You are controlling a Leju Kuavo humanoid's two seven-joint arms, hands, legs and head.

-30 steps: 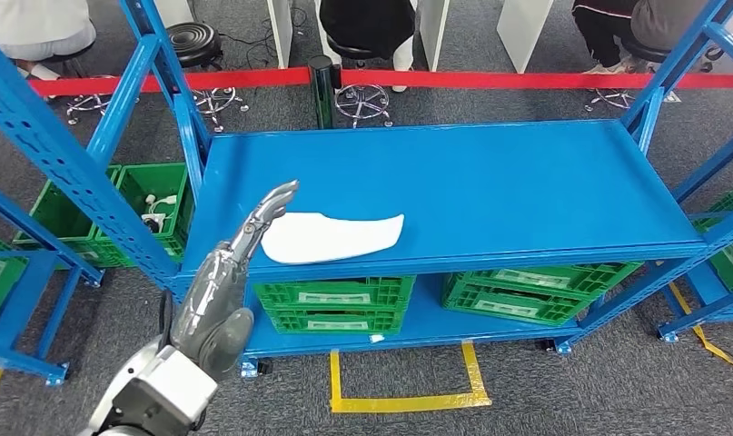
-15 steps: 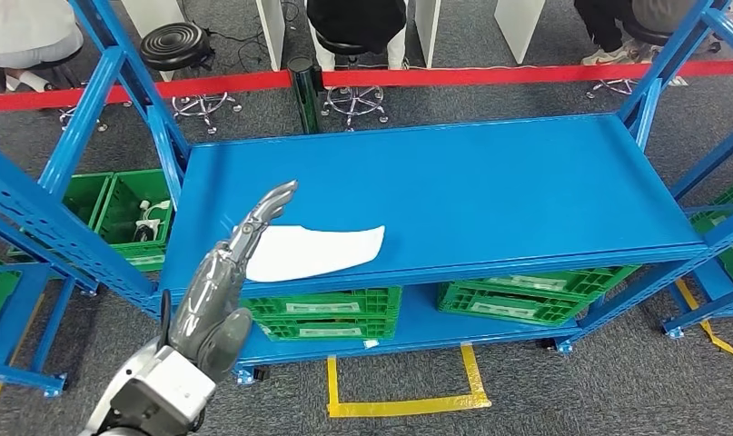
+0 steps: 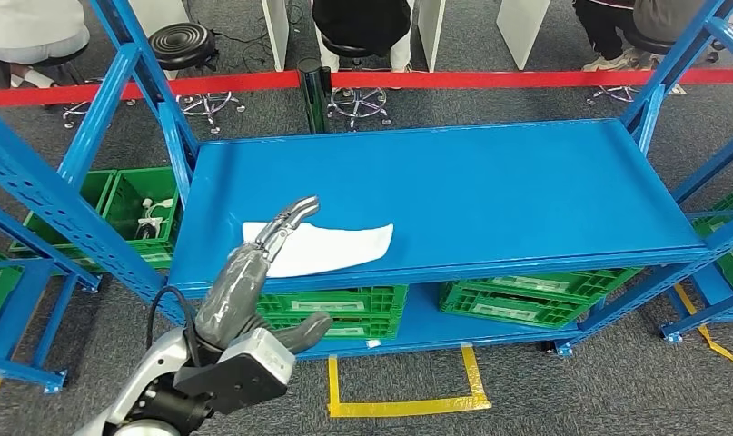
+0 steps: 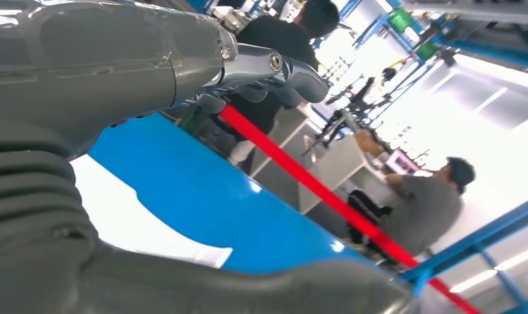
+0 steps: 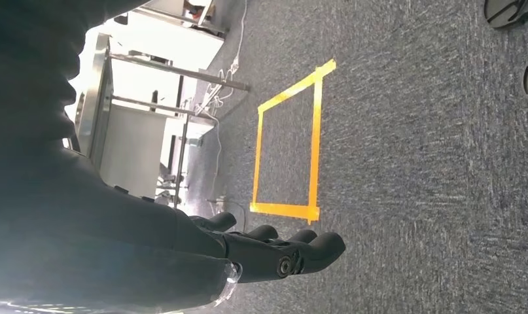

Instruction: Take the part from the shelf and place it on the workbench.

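The part (image 3: 335, 247) is a flat white sheet lying near the front left of the blue shelf top (image 3: 490, 182). My left hand (image 3: 253, 282) reaches up from below the shelf's front edge. Its fingers (image 3: 290, 221) are stretched over the left end of the part, and its thumb (image 3: 303, 331) sticks out in front of the shelf edge, lower down. It holds nothing. The left wrist view has the white part (image 4: 130, 219) between the fingers (image 4: 294, 72) and the thumb. My right hand (image 5: 267, 252) hangs over grey carpet with nothing in it.
Green crates (image 3: 526, 295) sit on the lower shelf, and another crate (image 3: 135, 204) stands in the rack to the left. Blue uprights (image 3: 44, 191) frame both sides. A red barrier tape (image 3: 490, 79), stools and seated people are behind. A yellow tape square (image 3: 403, 381) marks the floor.
My left hand has turned so the thumb swings out to the side, and its fingers have come lower over the part's left end. The camera shifted slightly.
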